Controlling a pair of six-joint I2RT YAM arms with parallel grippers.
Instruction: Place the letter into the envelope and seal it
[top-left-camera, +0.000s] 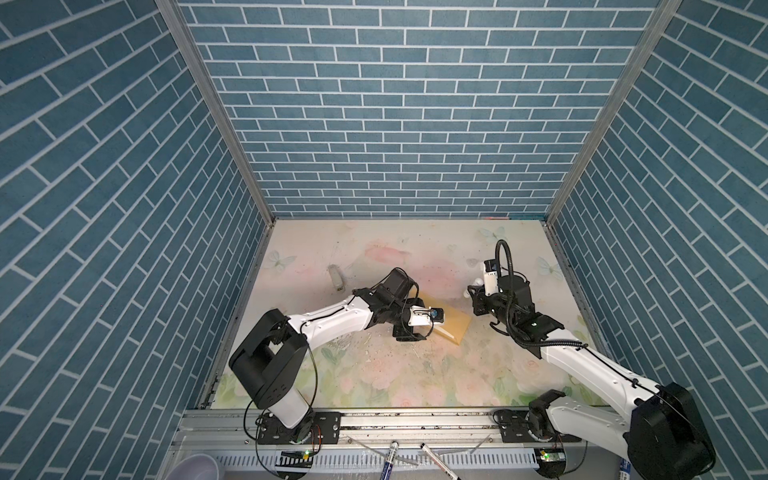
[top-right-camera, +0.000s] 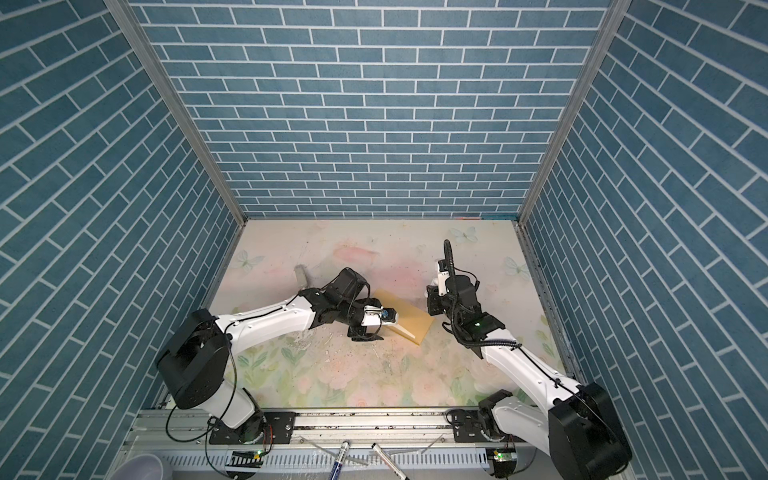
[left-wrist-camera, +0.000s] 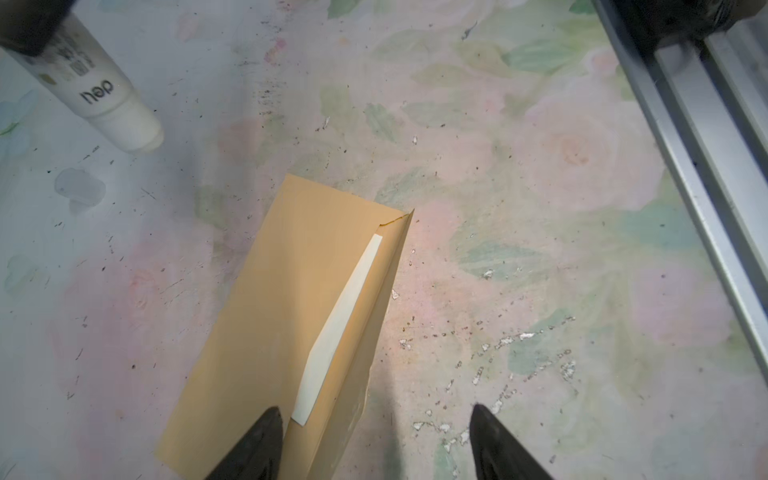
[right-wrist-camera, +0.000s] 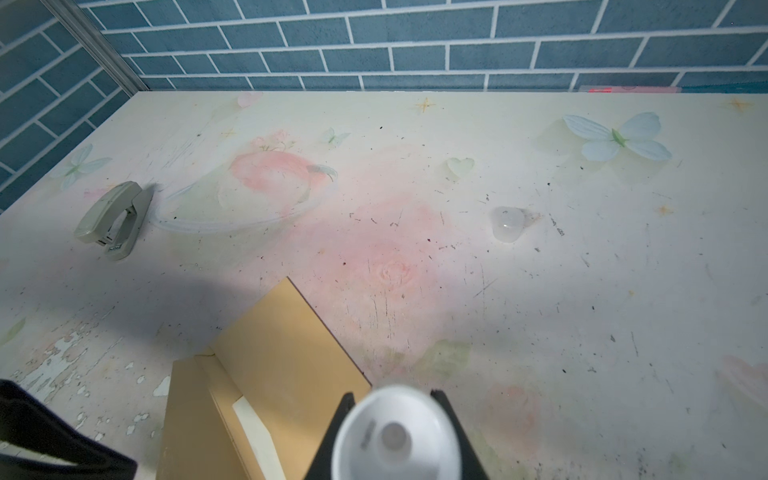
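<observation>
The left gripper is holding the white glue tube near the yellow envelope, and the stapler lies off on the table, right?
Wrong gripper: the right wrist view shows the right gripper holding the white glue tube near the envelope. The left gripper is open. The stapler does lie off on the table.

One envelope (left-wrist-camera: 266, 311), one pale paper strip (left-wrist-camera: 336, 332), one glue tube (left-wrist-camera: 104, 95), one stapler (right-wrist-camera: 114, 218), one clear cap (right-wrist-camera: 508, 223)

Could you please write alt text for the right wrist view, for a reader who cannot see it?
The right gripper is shut on a white tube, seen end-on near a mustard-yellow envelope with its flap open and a pale strip along the fold. A grey stapler and a clear cap lie on the floral table.
</observation>
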